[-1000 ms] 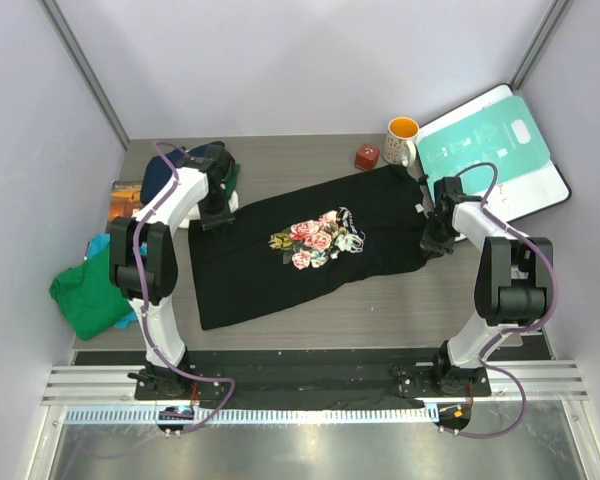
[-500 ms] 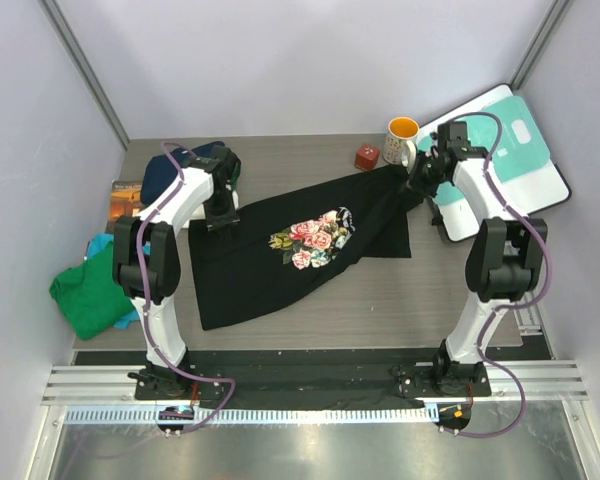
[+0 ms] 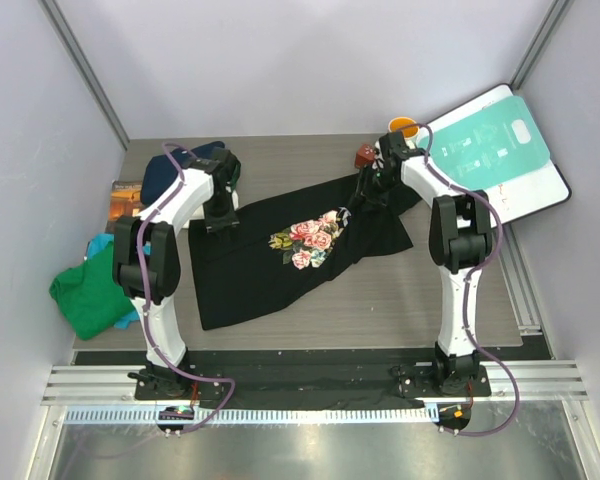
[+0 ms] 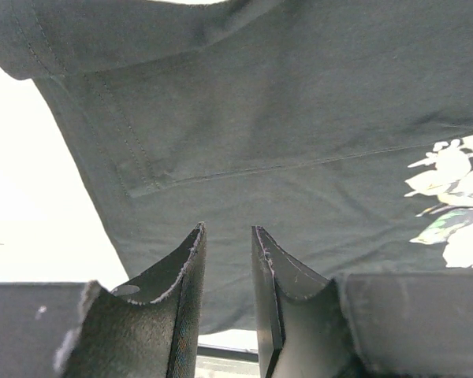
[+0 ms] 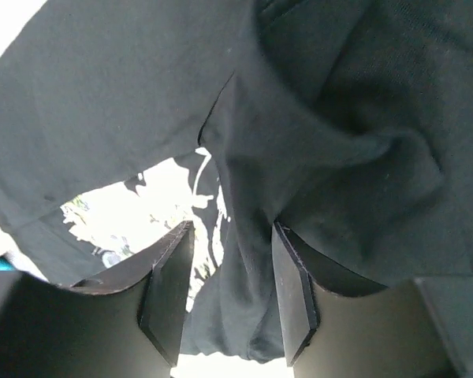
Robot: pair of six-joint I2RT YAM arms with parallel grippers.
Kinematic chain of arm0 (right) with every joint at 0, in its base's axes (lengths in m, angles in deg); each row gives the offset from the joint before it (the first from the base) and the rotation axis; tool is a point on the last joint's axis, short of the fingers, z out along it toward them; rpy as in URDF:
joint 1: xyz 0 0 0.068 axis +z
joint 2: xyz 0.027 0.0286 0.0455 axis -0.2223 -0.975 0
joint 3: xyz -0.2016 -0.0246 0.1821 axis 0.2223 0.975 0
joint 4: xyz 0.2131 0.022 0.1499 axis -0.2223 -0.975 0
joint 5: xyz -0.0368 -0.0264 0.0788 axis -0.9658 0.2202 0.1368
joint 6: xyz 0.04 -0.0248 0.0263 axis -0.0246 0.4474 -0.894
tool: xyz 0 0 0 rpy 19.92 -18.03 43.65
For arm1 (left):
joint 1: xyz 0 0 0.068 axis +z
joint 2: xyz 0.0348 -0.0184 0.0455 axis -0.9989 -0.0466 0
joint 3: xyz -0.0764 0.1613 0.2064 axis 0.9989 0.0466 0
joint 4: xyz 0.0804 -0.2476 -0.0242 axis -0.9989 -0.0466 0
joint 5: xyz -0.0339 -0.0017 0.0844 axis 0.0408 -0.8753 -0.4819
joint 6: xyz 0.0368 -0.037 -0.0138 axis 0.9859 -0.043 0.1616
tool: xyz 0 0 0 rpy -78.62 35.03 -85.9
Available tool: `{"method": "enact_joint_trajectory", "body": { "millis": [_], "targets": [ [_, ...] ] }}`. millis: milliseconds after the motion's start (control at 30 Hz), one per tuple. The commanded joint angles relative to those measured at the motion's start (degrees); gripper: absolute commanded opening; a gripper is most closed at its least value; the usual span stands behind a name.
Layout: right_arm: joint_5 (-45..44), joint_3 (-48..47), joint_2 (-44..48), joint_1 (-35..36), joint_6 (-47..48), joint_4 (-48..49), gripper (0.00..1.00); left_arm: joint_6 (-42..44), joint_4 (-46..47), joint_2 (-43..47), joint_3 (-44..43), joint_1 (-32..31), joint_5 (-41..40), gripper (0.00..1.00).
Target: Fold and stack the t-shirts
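Top view: the black cloth t-shirt with a pink rose print point(image 3: 250, 285) lies spread on the grey tabletop point(image 3: 434, 296). The left fingers point(image 3: 218, 218) are at its far-left edge and the right fingers point(image 3: 368, 192) over bunched cloth just right of the print, with cloth around them.

Left wrist: the fingers are slightly apart before a stitched hem point(image 4: 221, 175); whether they grip it cannot be told.

Right wrist: the fingers are apart, with a loose fold between them.

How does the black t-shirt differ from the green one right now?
Pose: the black t-shirt lies spread mostly flat across the middle of the table, while the green t-shirt is bunched in a heap at the left edge.
Look: the black one carries a rose print. The green one looks plain as far as it shows.
Footprint: the black one covers far more surface than the green one.
Shared: both are soft cloth, and neither is neatly folded.
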Motion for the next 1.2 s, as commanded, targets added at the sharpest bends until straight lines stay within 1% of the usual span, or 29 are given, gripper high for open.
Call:
{"method": "enact_joint_trajectory", "body": {
  "millis": [0,133,200,333,500,667,1000,1133,1167],
  "targets": [
    [-8.3,2.94,11.67,-0.59,3.44,0.1,0.5,0.92,-0.27,1.33,1.52,-0.13,-0.88,0.3],
    [-16.48,10.5,20.54,-1.38,6.53,-0.43,0.52,0.83,0.26,0.63,1.79,-0.13,0.08,0.3],
    [-18.61,14.98,24.75,-2.09,6.8,-0.52,0.53,1.0,0.26,0.19,1.0,-0.13,0.61,0.3],
    [-23.01,20.0,27.41,-3.67,7.15,-2.97,0.54,1.18,-0.35,-0.95,-0.84,-0.22,1.05,0.3],
    [-24.25,24.39,26.02,-5.25,7.24,-4.29,0.54,1.27,-0.44,-1.48,-1.9,-0.39,1.84,0.3],
    [-22.76,27.12,23.2,-6.83,6.71,-3.6,0.54,1.27,-0.62,-1.3,-1.2,-0.48,1.32,0.3],
    [-22.75,29.23,21.44,-7.36,7.77,-1.67,0.55,0.92,-0.97,-0.42,-0.58,-0.48,0.35,0.3],
    [-21.53,31.07,20.91,-7.45,7.6,0.45,0.55,0.74,-0.79,-0.16,-0.32,-0.57,0.44,0.3],
    [-19.52,31.69,20.74,-7.54,7.68,1.32,0.55,0.74,-0.88,-0.25,-0.41,-0.66,0.35,0.29]
  ]
}}
